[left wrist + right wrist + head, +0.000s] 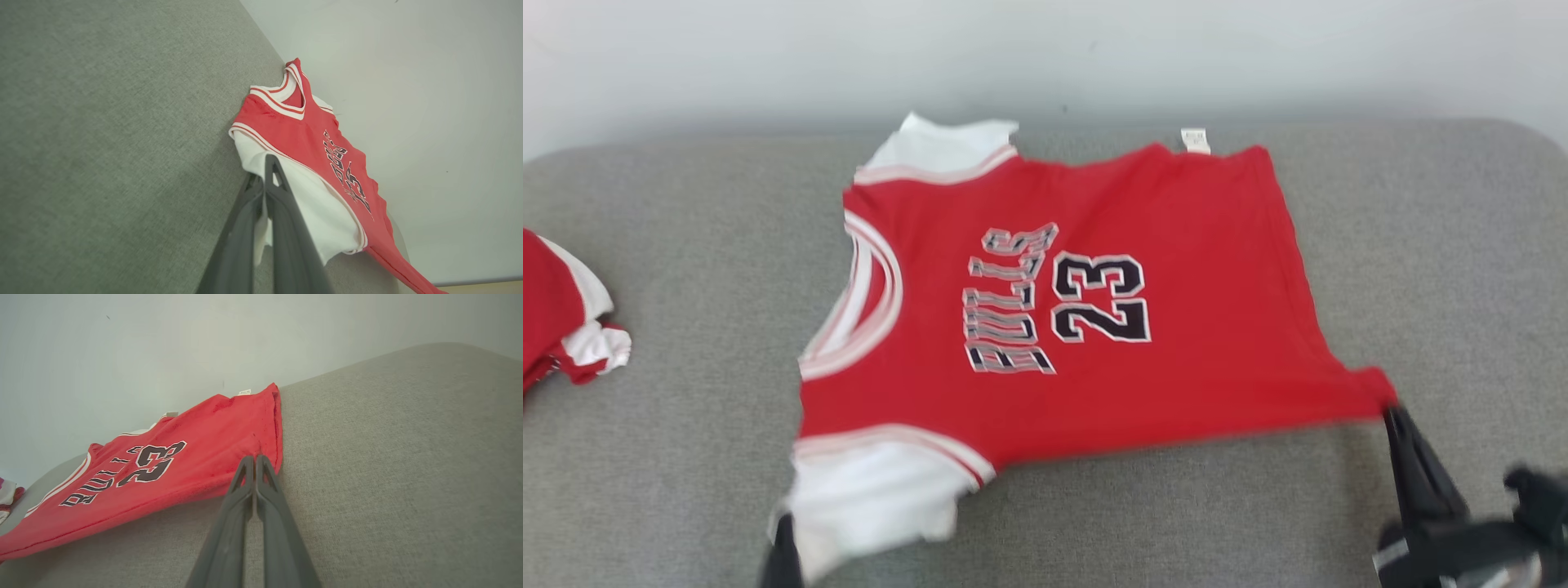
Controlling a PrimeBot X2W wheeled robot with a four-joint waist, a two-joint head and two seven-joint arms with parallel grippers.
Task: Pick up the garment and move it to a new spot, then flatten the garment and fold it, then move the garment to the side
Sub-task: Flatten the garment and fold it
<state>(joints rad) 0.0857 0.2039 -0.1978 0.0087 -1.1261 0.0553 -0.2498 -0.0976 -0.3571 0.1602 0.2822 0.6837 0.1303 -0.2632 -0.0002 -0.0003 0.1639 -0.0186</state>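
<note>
Saw a pale wall (pixel 1045 49) behind, meeting the far edge of a grey fabric-covered counter (pixel 1421 269) with rounded far corners. Found the counter's bare grey cloth running out to the right of the hem and along the near side.

Found the red Bulls 23 jersey (pixel 1192 286) spread print-up over the middle of the counter, neckline toward the robot's left, hem toward its right, far edge close to the wall. Noted white sleeves with red-and-white trim at the far-left and near-left corners. Saw the near edge drawn straight between the two tools, with a shadow under it in the right wrist view (pixel 229 433).

Spotted a second red-and-white garment (pixel 564 327), bunched up at the counter's left edge, well apart from the jersey and beyond its neckline.

Found the right tool (pixel 1392 412) at the near-right corner of the hem, fingers pressed together with no gap, clamped on the red cloth there, the corner pulled out to a point. Saw the same pinch from its own wrist (pixel 254 459).

Found the left tool (pixel 784 527) at the near-left corner, closed down on the white sleeve, white cloth caught between its two dark fingers (pixel 261 171).

Noted a small white label (pixel 1195 139) sticking out at the far hem corner.
</note>
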